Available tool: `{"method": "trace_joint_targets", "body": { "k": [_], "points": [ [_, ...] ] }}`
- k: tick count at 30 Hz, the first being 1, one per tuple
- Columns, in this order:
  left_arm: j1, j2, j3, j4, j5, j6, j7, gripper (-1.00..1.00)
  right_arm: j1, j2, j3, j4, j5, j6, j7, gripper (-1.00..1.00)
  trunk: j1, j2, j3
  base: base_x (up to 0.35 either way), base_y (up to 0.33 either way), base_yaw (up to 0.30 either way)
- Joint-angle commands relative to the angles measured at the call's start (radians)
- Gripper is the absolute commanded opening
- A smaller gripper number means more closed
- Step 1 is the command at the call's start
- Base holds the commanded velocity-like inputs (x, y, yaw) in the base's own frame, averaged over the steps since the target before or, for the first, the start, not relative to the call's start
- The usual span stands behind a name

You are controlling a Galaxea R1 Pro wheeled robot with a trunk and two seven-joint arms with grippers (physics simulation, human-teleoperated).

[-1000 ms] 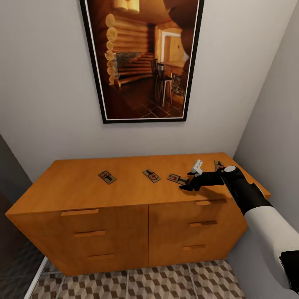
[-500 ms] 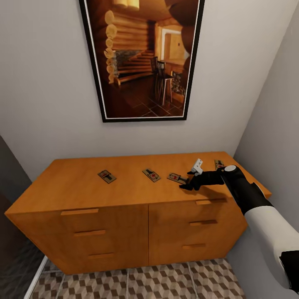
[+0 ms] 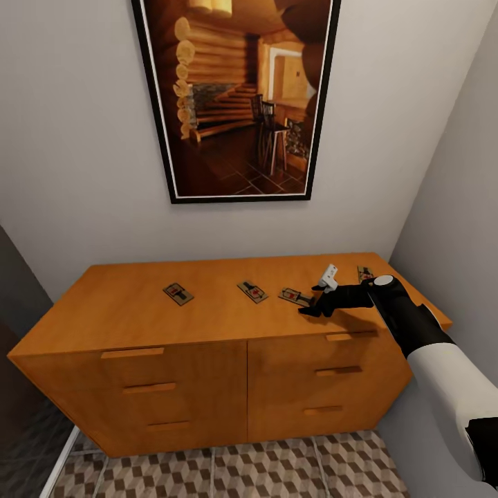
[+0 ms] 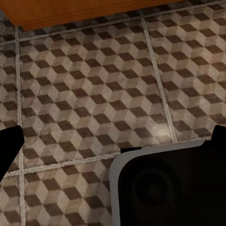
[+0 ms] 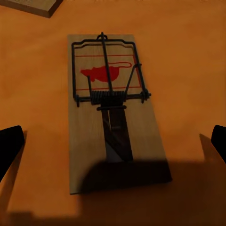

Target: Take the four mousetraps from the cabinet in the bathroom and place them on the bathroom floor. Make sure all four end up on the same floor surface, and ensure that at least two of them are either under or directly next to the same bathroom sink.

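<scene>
Four mousetraps lie flat on the cabinet (image 3: 207,325) top, none on the floor; leftmost mousetrap (image 3: 178,294) sits well apart from the others, second mousetrap (image 3: 252,291) near the middle, third mousetrap (image 3: 293,297) just beside the right gripper (image 3: 312,301), fourth mousetrap (image 3: 364,274) at the back right corner, partly hidden behind the right arm; the right wrist view looks down on the third mousetrap (image 5: 113,110) lying between the spread fingertips (image 5: 10,148), which show dark at both edges of that view, so the jaws stand wide apart and hold nothing; the board is tan wood with a dark wire spring and bar and a red mouse-shaped mark with red lines printed on it; no readable writing or brand on it; a corner of another board (image 5: 35,5) shows at the edge of that view; cabinet is orange-brown with drawer fronts and bar handles, standing against a grey wall under a black-framed picture (image 3: 235,97) of a log-cabin interior; bathroom floor (image 3: 228,474) with cube-pattern tiles shows below the cabinet front; left gripper (image 4: 113,141) hangs over the same tiles (image 4: 94,94), its fingertips dark at the two edges of the left wrist view, spread apart, empty; a rounded white and dark robot part (image 4: 165,183) sits beneath it.
</scene>
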Motion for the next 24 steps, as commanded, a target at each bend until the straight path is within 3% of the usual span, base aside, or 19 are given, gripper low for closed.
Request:
{"method": "trace_joint_targets", "body": {
  "k": [1, 24],
  "points": [
    [-0.001, 0.0, -0.006, 0.001, 0.003, -0.004, 0.001, 1.0, 0.0, 0.0, 0.003, 0.01, 0.006, 0.008, 0.004, 1.0, 0.0, 0.0, -0.001, 0.0, 0.0, 0.0],
    [-0.001, -0.001, -0.006, 0.001, 0.003, -0.004, 0.001, 1.0, 0.0, 0.0, 0.003, 0.016, 0.006, 0.008, 0.002, 1.0, 0.0, 0.0, -0.001, 0.0, 0.0, 0.0]
  ]
}}
